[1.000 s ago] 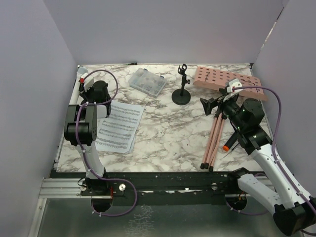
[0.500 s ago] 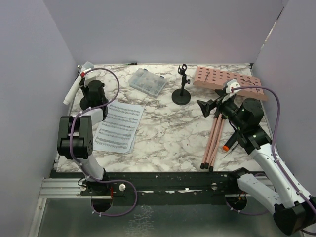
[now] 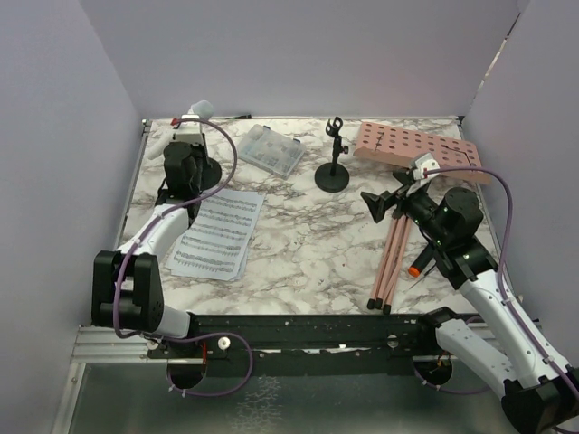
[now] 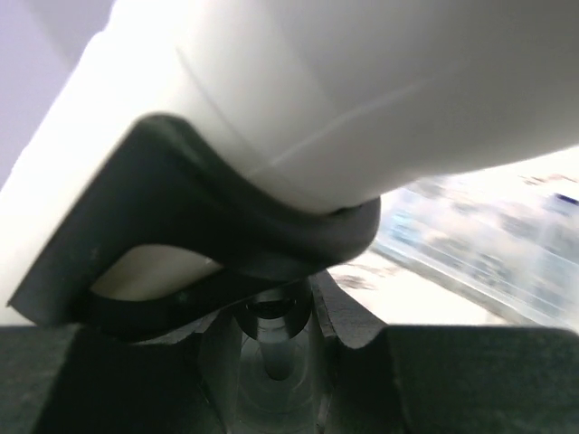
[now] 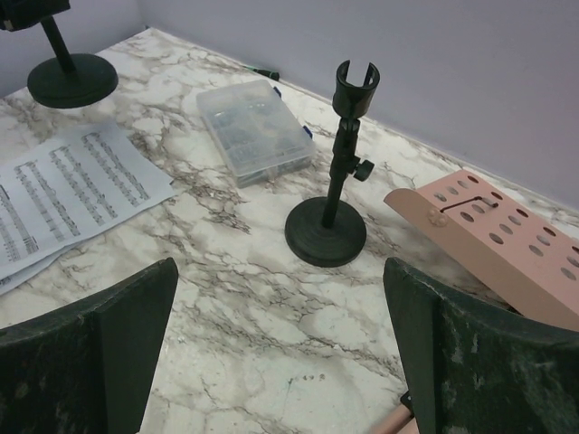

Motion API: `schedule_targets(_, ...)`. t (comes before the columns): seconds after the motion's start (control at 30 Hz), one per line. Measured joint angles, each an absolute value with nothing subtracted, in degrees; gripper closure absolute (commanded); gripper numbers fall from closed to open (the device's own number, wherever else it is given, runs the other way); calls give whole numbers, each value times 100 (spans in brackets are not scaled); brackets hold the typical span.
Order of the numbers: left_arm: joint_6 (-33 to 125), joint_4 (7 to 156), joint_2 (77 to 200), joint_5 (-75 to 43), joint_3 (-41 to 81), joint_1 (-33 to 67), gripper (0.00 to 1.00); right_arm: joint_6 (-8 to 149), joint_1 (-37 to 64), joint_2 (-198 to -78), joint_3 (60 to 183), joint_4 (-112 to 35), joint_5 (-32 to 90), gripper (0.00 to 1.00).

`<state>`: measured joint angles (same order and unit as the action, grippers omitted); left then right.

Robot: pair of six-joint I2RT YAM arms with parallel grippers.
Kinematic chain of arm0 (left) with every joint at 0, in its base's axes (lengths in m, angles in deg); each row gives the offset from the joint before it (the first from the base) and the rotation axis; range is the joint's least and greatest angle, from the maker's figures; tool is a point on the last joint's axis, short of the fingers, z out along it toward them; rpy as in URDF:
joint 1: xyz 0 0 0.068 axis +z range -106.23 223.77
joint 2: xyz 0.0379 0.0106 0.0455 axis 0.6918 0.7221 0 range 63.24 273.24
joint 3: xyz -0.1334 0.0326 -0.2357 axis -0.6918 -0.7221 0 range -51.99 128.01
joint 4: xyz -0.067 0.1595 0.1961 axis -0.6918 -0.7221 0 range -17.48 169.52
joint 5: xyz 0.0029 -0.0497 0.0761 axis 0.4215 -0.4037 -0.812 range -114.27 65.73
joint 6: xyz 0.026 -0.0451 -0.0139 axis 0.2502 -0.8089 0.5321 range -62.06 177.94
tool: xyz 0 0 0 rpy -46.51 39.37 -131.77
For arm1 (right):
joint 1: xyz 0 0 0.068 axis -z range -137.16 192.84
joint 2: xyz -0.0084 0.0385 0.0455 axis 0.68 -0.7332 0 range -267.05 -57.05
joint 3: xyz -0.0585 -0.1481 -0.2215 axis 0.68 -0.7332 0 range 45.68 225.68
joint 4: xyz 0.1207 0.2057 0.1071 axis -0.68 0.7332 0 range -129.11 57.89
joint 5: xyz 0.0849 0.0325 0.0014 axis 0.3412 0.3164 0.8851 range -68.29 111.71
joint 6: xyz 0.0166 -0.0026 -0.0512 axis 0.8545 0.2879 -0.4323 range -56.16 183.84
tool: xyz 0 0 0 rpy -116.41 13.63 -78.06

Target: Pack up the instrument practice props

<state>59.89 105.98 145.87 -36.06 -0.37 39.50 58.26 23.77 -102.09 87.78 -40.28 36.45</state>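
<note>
Left claw (image 3: 185,132) pinches the black stand holding the white mic (image 4: 380,90), which blocks most of its blurred wrist view. Right claw (image 5: 280,325) stands spread.

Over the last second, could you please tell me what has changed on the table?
The left hand, gripping the black stand that holds the white microphone, swung its free end from the left wall round toward the back wall as the arm stretched out. Nothing was let go. The open right hand barely shifted. The white printed sheet-music pages, clear plastic box, middle black round-based mic holder, pink perforated board and pink tripod legs stayed put.
</note>
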Motion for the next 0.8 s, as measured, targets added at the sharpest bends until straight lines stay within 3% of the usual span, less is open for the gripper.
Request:
schedule_targets(0.37,6284,10246,14123,-1875,-298,2262,100,5898,2377,-10209,8678,-4012,3809,0)
schedule_targets(0.8,6673,10987,14587,-1527,-851,778,100,5981,2377,-10347,8684,-3649,4882,0)
